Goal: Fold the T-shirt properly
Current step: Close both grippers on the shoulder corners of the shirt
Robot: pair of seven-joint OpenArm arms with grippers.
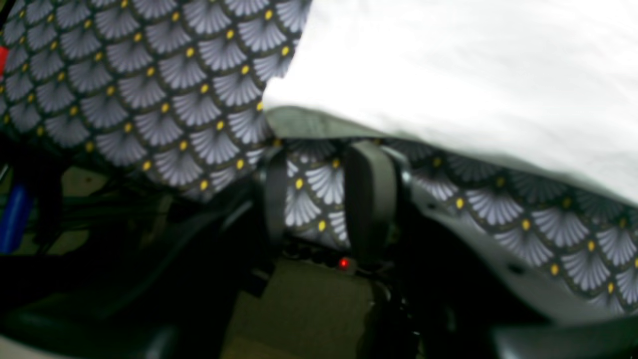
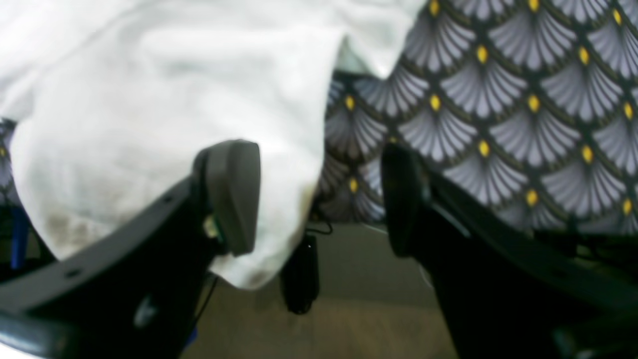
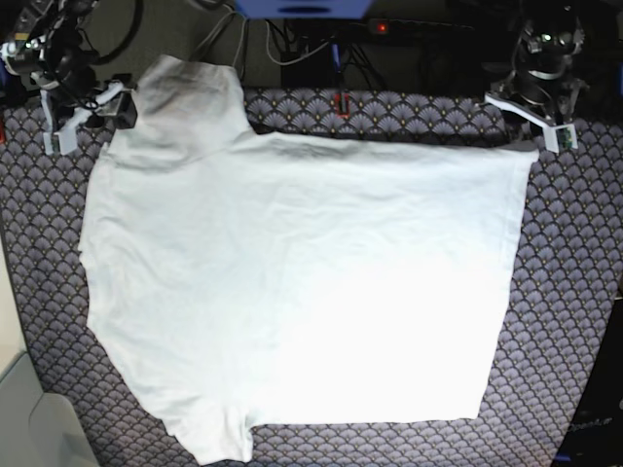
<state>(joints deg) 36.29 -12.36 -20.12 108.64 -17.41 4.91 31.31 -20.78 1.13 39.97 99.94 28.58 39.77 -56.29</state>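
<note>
Behind the far edge of the bench (image 3: 574,292) there's a tangle of dark cables (image 3: 282,49) and a blue box (image 3: 302,8). Nothing sits on the shirt, so the patterned fan-print cover is the only thing around it.

The overhead view shows the whole T-shirt (image 3: 292,292) spread flat on the bench, white and lightly wrinkled, with one sleeve toward the far left corner and the other at the near left. The hem runs down the right side.

The right end effector (image 2: 319,194) sits by the far sleeve. Its wrist view shows something the overhead can't: its jaws stand wide apart, with the sleeve edge hanging between them, and neither finger is pressing the cloth.

The left end effector (image 1: 321,199) is at the far hem corner. Up close, its fingers are partly apart with only the patterned cover between them and the shirt edge just past the tips, so it's holding nothing.
</note>
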